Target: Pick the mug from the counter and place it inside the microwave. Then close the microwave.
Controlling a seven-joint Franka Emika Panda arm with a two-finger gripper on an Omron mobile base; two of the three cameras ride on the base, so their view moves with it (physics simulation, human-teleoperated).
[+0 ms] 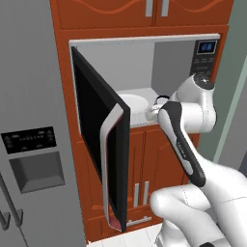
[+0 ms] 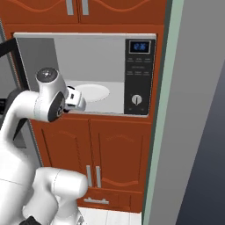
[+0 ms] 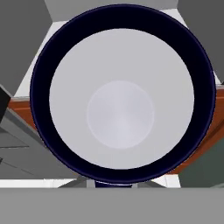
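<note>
- Hand view looks straight down into the mug (image 3: 120,116): its dark blue rim rings nearly the whole frame and the pale bottom sits dead centre, so I judge the mug is carried right under my wrist, mouth toward the camera.
- My hand (image 1: 157,107) must be clamped on the mug, since the mug hangs that close with nothing under it, but my fingers are hidden behind it and I cannot tell where on the rim or wall they bite.
- Around the rim I see grey walls, a strip of white floor and orange cabinet edges, so I take it the mug is at the mouth of the microwave (image 2: 118,48), about at the sill and not yet deep inside.
- To do this step well: I should carry the mug further in, over the white turntable (image 2: 91,93), keep it level, and lower until the base rests before I loosen. Letting go here, near the front edge, risks the mug tipping out.
- I should then draw straight back out, so my wrist does not clip the mug or the frame.
- Left base view shows my forearm rising from the lower right and bending at the elbow, the wrist reaching leftward into the opening beside the control panel (image 1: 206,57).
- Door (image 1: 103,144) stands wide open, swung out to the left, well apart from my arm; it is the last thing to push shut.
</note>
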